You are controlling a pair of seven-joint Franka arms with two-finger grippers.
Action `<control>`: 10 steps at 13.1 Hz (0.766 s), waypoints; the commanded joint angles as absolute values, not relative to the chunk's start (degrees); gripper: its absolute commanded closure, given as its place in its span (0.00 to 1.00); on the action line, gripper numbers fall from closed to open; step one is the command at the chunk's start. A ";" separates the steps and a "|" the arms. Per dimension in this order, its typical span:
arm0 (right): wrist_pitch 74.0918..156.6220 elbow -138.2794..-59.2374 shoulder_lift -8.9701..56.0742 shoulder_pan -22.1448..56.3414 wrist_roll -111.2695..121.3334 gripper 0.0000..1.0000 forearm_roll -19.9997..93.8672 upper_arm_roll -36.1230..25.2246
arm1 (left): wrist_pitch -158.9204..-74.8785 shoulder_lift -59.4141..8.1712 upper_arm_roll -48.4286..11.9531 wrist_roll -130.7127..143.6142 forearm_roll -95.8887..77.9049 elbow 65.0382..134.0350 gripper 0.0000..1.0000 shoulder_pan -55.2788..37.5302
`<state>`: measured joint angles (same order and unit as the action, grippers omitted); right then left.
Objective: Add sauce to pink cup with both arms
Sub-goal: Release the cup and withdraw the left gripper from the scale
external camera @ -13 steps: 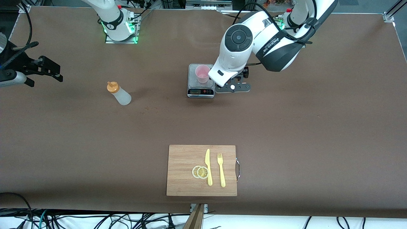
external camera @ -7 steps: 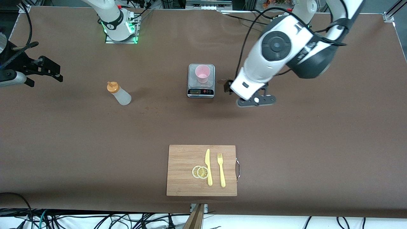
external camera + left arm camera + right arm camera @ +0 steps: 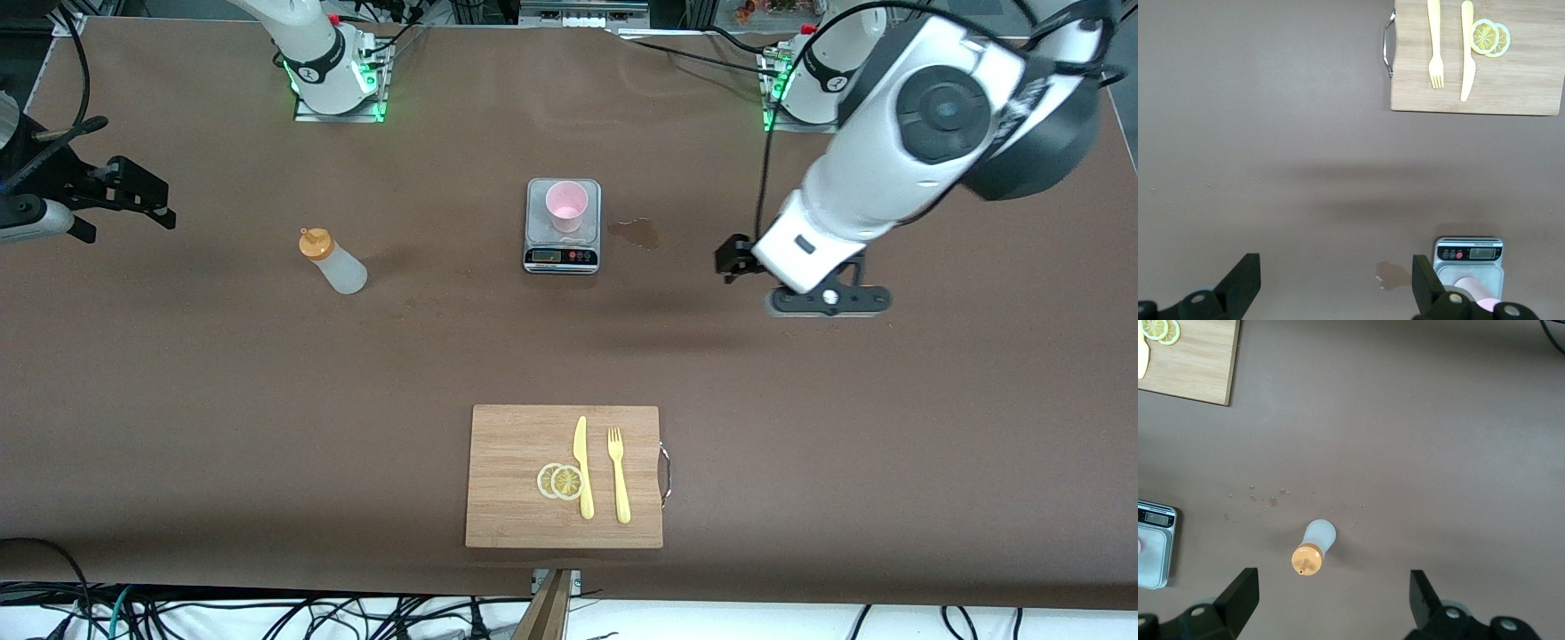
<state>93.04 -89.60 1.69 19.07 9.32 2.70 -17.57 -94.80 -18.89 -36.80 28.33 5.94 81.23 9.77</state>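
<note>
On the scale (image 3: 562, 240), mid-table (image 3: 267, 373), stands the cup (image 3: 566, 205); contents unclear. Sauce (image 3: 331, 260) stands toward the right arm's end. Left pincer (image 3: 1331, 283) and right pincer (image 3: 1331, 600) hang over bare table, fingers apart, empty.
</note>
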 commanded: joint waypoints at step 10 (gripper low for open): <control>92.81 -88.51 2.20 18.81 9.84 0.00 3.16 -17.58 | -93.43 -2.02 -7.03 7.91 0.26 96.07 0.00 -1.93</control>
